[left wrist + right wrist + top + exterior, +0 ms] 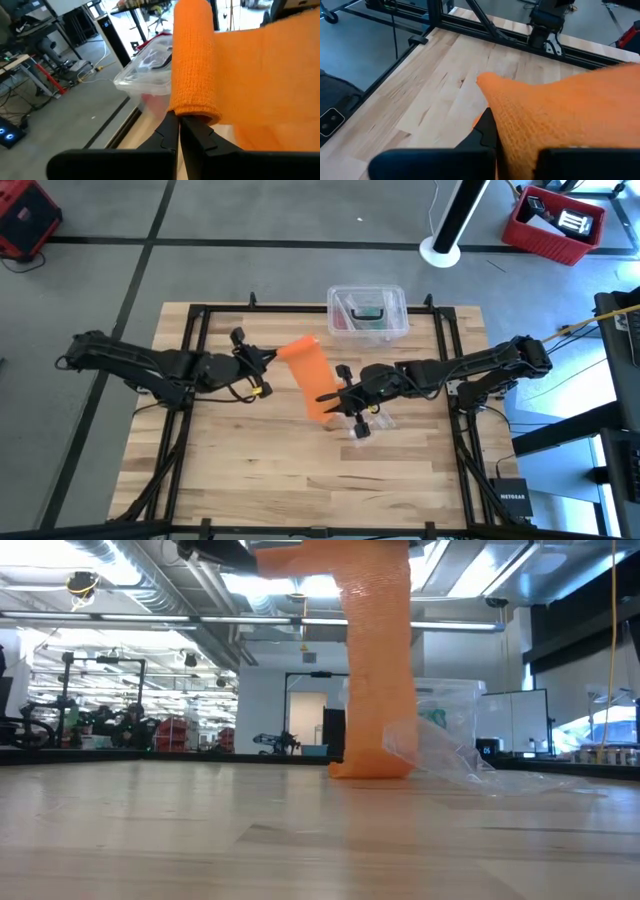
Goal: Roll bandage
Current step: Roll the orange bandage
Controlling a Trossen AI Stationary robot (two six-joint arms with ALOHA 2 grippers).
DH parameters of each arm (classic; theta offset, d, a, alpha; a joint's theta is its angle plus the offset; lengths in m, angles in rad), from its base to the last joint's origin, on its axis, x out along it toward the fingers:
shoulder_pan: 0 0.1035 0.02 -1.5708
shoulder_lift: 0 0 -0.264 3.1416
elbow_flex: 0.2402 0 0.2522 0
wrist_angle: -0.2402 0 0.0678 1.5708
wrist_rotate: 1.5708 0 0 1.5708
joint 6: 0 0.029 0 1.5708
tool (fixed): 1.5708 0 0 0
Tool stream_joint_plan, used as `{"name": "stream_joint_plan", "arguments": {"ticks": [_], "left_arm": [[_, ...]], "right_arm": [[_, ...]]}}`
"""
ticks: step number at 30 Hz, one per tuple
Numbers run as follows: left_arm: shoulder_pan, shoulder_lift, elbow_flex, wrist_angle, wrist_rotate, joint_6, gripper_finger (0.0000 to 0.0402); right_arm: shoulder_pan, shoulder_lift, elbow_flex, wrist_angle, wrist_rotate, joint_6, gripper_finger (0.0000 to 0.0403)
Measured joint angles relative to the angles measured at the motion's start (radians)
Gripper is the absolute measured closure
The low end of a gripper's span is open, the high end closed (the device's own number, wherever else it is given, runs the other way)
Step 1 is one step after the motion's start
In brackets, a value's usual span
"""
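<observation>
The bright orange bandage point(310, 378) hangs stretched between both grippers: left gripper point(272, 357) pinches its rolled end, right gripper point(330, 396) clamps the flat part well above the surface point(250, 470).

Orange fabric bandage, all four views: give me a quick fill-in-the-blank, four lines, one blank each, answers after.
1. The orange stretchy fabric bandage is held by ____ grippers at once.
2. The left gripper is shut on the bandage's ____ end.
3. The right gripper pinches the bandage's ____ part.
4. Beyond the bandage, at the table's far edge, sits a clear ____ box.

Missing words: both; rolled; flat; plastic
</observation>
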Motion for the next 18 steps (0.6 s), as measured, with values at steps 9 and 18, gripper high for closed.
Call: {"name": "stream_joint_plan", "arguments": {"ticks": [9,18], "left_arm": [[-0.019,0.000,-0.097,0.197,0.058,0.015,0.0402],[-0.031,-0.009,-0.095,0.269,0.057,0.071,0.0402]], "right_arm": [[0.000,0.001,0.000,-0.001,0.000,0.001,0.0402],[0.000,0.001,0.000,0.001,0.000,0.003,0.0402]]}}
